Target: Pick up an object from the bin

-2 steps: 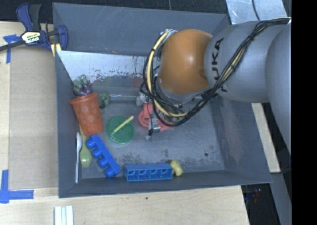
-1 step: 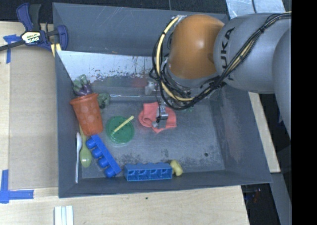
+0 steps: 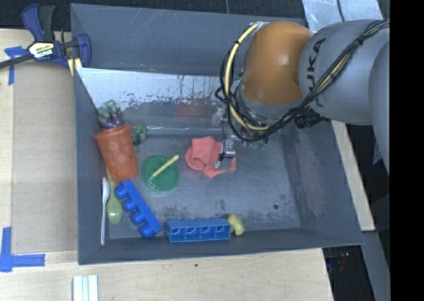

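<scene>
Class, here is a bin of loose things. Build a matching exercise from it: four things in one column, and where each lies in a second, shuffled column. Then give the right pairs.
Things
1. orange cup
2. pink crumpled thing
3. green round lid
4. flat blue brick

Places
A. by the bottom wall, beside a small yellow thing
B. mid-bin, at the gripper
C. by the left wall
D. between the cup and the pink thing, with a yellow stick across it

Pairs: 1-C, 2-B, 3-D, 4-A
</scene>
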`<state>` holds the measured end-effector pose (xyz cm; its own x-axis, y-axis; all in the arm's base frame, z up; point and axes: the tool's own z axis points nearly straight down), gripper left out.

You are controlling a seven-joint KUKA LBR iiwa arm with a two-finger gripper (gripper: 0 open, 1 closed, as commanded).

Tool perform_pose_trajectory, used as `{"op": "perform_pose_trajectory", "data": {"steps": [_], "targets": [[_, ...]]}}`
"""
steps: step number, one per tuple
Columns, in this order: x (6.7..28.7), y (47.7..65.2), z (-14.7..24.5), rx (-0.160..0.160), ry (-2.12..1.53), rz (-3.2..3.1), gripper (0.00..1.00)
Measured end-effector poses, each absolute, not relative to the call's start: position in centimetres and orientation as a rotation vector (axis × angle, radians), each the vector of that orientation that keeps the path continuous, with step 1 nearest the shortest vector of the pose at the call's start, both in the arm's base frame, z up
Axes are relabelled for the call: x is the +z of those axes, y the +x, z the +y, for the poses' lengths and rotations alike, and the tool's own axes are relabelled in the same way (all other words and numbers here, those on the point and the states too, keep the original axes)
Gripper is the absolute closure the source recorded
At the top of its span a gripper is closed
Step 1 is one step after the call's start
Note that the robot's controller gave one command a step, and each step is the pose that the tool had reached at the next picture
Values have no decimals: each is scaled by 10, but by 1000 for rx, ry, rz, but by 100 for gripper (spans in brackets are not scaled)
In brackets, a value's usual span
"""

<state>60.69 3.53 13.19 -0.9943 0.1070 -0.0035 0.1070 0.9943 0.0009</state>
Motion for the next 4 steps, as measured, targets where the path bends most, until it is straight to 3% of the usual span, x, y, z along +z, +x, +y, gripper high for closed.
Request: {"op": "perform_pose_trajectory", "data": {"steps": [1, 2, 3, 4], "targets": [[85, 622, 31, 0, -274, 3116, 0], [72, 608, 12, -2, -128, 3122, 100], [72, 608, 12, -2, -127, 3122, 100], [134, 588, -6, -3, -210, 3125, 100]]}}
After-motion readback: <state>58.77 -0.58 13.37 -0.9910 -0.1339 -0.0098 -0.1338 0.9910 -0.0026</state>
